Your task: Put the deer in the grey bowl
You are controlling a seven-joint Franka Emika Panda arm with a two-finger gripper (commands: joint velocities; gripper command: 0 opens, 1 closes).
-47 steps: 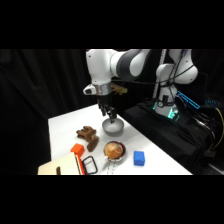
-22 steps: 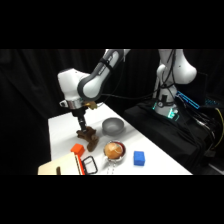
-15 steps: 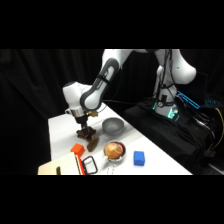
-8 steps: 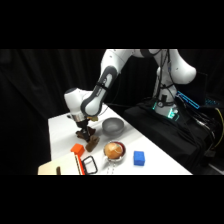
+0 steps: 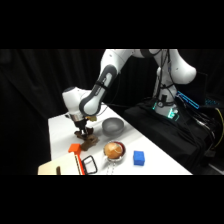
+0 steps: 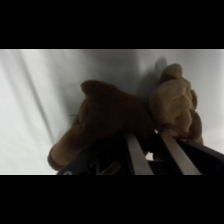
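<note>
The deer [image 5: 90, 143] is a dark-brown lumpy toy lying on the white table, left of the grey bowl [image 5: 113, 127]. My gripper [image 5: 83, 132] has come down from above onto the deer's middle. In the wrist view the deer [image 6: 110, 117] fills the middle. My gripper [image 6: 145, 134] has its two fingers [image 6: 134, 154] close together, pinching a narrow part between the deer's darker body and its lighter, lumpy end. The deer still rests on the table. The bowl holds nothing that I can see.
An orange block [image 5: 75, 148] lies just in front of the deer. A wire-handled strainer [image 5: 115, 150] with a tan-brown ball sits right of it, then a blue block [image 5: 139, 158]. A wooden board [image 5: 54, 168] and a black-framed item [image 5: 89, 164] lie at the front edge.
The arm has swung left from over the grey bowl and come down. My gripper has dropped the last bit onto the deer and its fingers now pinch it.
</note>
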